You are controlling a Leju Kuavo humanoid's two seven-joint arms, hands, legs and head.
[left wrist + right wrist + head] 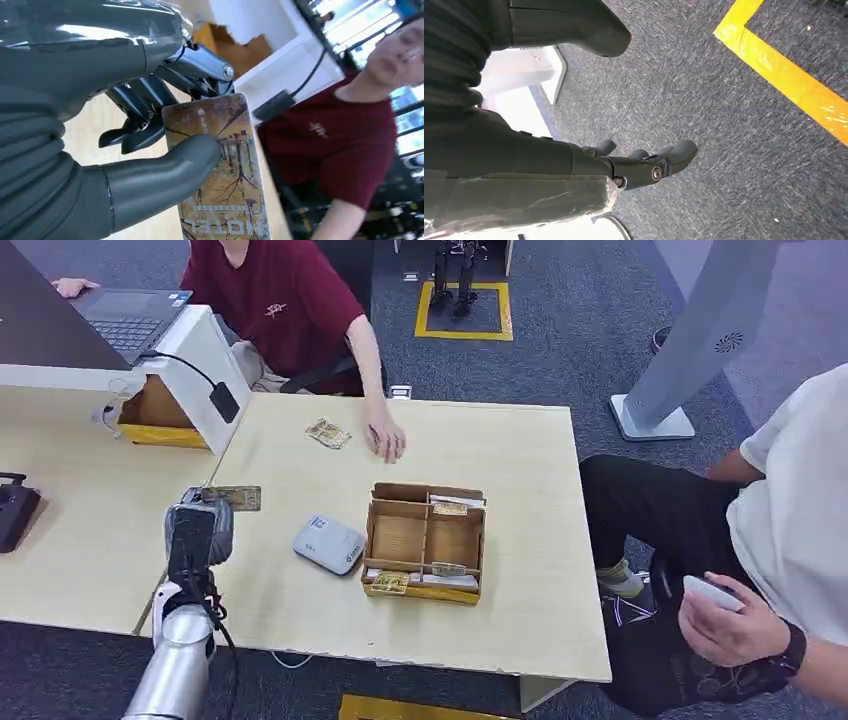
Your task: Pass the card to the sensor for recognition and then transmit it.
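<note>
Left hand (198, 530) at frame's lower left pinches hotel card (220, 170) above counter (520, 570); right hand (639, 162) hangs empty, fingers loosely apart.

The table (300, 590) is viewed from high above its near edge, forward and down. It is seen again close up from behind the left hand (125, 125), facing across it. Carpet (724, 150) beside it is faced downward from behind the right hand (639, 165).

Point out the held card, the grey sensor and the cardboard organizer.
card (227, 185): left wrist view, printed face.
grey sensor (328, 544): head view, top surface.
cardboard organizer (400, 537): head view, left compartment floor.
</note>
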